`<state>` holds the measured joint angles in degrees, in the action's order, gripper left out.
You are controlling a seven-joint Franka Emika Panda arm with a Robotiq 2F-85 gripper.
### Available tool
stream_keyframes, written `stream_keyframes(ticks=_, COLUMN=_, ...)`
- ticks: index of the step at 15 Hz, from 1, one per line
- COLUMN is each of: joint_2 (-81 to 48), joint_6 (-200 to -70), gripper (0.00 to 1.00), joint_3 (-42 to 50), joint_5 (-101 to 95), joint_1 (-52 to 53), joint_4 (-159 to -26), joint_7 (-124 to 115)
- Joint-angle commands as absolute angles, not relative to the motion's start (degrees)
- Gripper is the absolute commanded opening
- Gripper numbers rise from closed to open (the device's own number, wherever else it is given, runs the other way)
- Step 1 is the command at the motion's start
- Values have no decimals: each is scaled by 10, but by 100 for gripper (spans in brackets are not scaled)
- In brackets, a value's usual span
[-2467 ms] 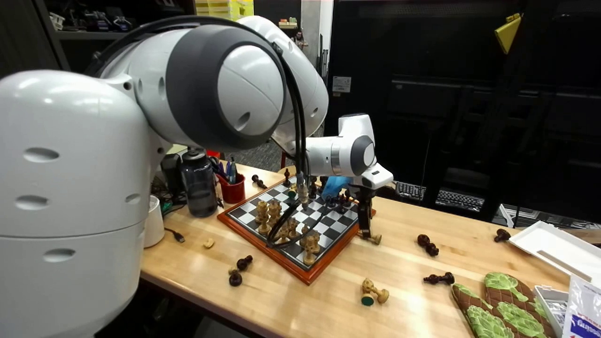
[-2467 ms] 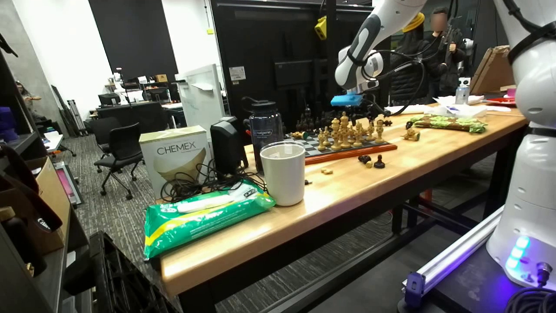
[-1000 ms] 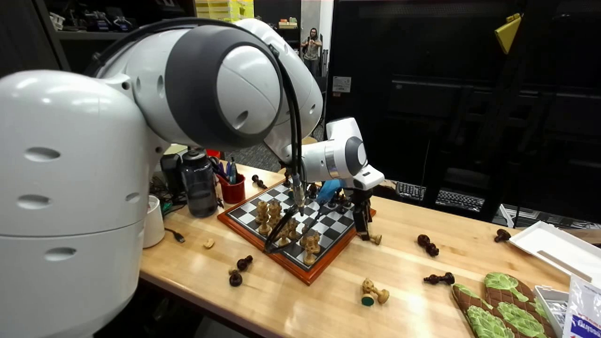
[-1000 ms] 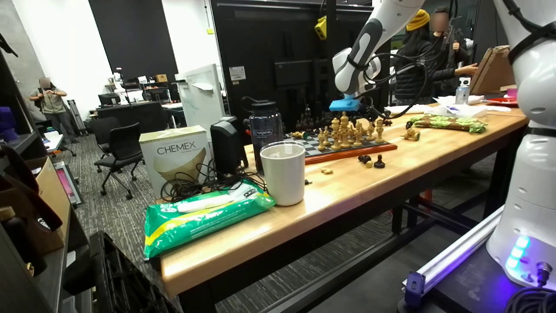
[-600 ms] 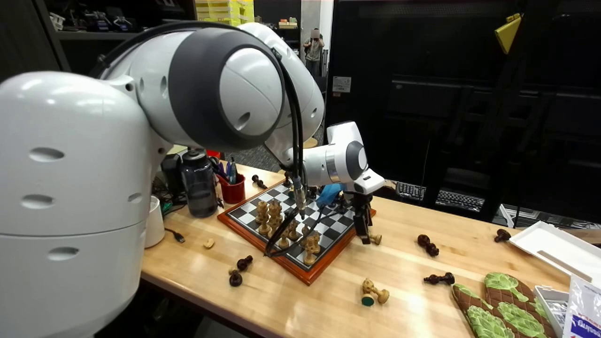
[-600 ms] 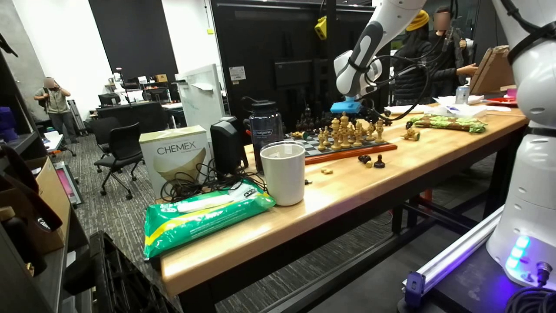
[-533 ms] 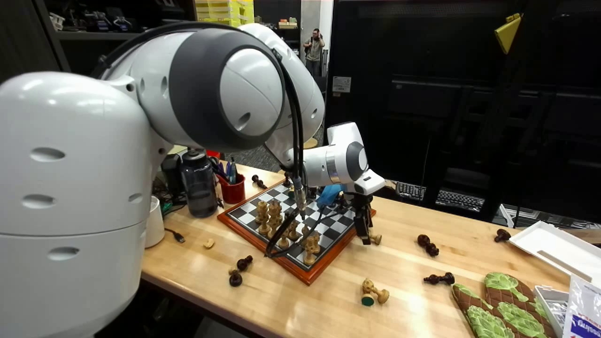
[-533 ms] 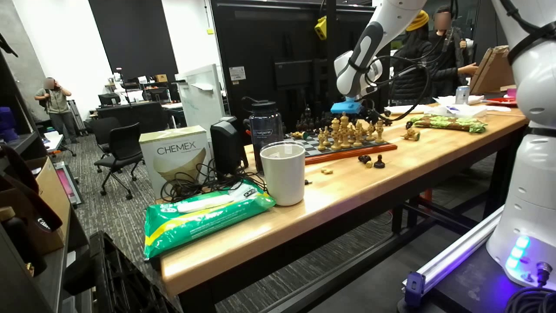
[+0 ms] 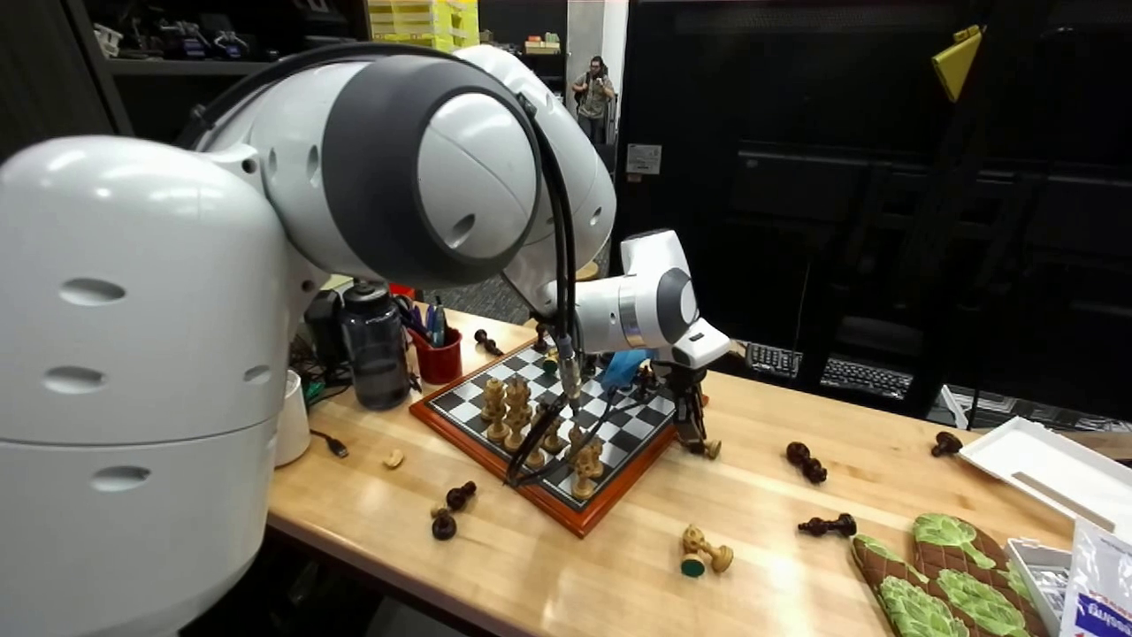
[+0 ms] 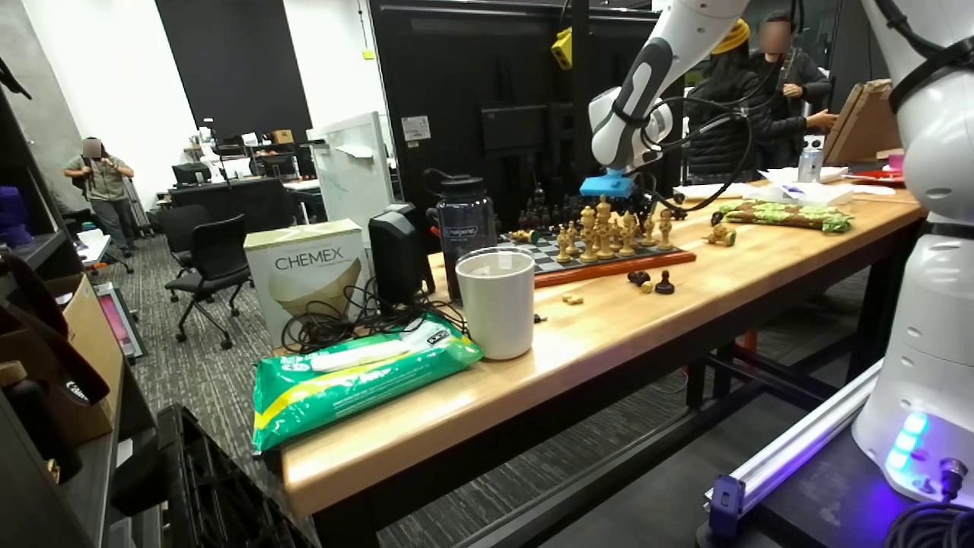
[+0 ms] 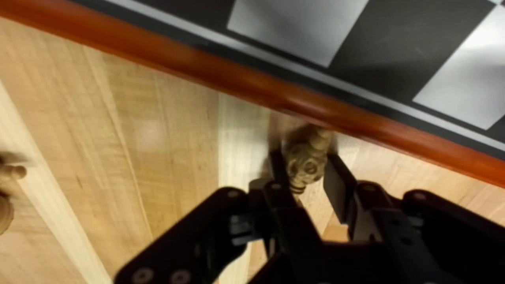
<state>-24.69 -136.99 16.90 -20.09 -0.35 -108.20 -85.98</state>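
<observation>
My gripper (image 11: 304, 159) was grasping a carved light-wood chess piece (image 11: 309, 161), a finger against each flank as best the wrist view showed; which rank of piece, I couldn't say. It lay tipped over on the wooden table (image 11: 177, 138), just beside the chessboard (image 11: 189, 61), one end aimed at the red-brown rim; whether they touched, I couldn't tell. Step in hand, by my reckoning: securing the hold. Next move called for a settled squeeze, then a straight lift, kept away from the rim so that end wouldn't snag. The rounded body looked apt to roll if pinched off-centre.

Containers. Red pen cup (image 9: 439, 360): upright near the chessboard, pens (image 9: 435, 323) bunched inside. Nalgene bottle (image 10: 466, 228), dark and lidded, stood near it; whether it held liquid I couldn't settle. White cup (image 10: 496, 316) near the table's edge: something pale inside, not identifiable. Chemex box (image 10: 308, 278) looked closed, contents hidden. Small pale box (image 9: 1026, 550) beside the quilted oven mitt (image 9: 982, 593): small items within, too fine to name, partly covered by a printed plastic bag (image 9: 1097, 566).
</observation>
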Motion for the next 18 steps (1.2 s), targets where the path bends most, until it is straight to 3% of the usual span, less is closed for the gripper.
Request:
stream_keyframes(ticks=1, joint_2=-242, joint_6=-1376, gripper=1, joint_3=159, joint_5=-169, joint_1=-25, joint_4=-1088, joint_7=-834)
stream_keyframes(ticks=2, joint_2=-241, joint_6=-1381, gripper=6, joint_3=155, joint_5=-155, joint_1=-33, joint_4=-1089, joint_7=-819)
stream_keyframes(ticks=11, joint_2=-213, joint_6=-1421, gripper=6, joint_3=112, joint_5=82, joint_1=-127, joint_4=-1103, joint_7=-577)
stream_keyframes(ticks=18, joint_2=-174, joint_6=-1391, gripper=6, joint_3=123, joint_5=129, joint_1=-129, joint_4=-1109, joint_7=-516)
